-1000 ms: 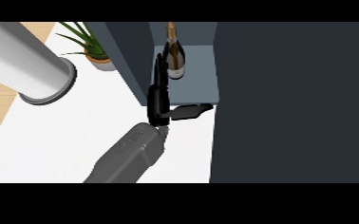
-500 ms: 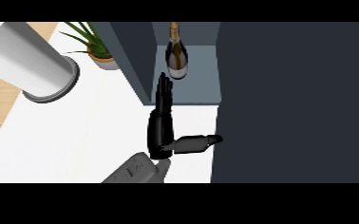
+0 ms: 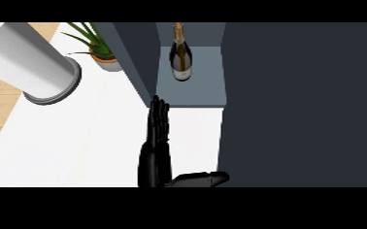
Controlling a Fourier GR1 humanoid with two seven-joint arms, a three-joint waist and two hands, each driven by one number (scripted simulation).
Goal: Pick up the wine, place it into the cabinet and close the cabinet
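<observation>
Wine sits inside the cabinet. Hand is flat, fingers straight, holding nothing (thumb out). Closing's next: I'd get behind the door and push evenly.

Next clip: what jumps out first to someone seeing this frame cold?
The wine bottle stands inside the open cabinet at top centre, apart from any hand. Below it a black hand shows flat and open, fingers straight and pointing toward the cabinet, thumb out to the right. At upper left are a big grey cylinder and a potted plant.
</observation>
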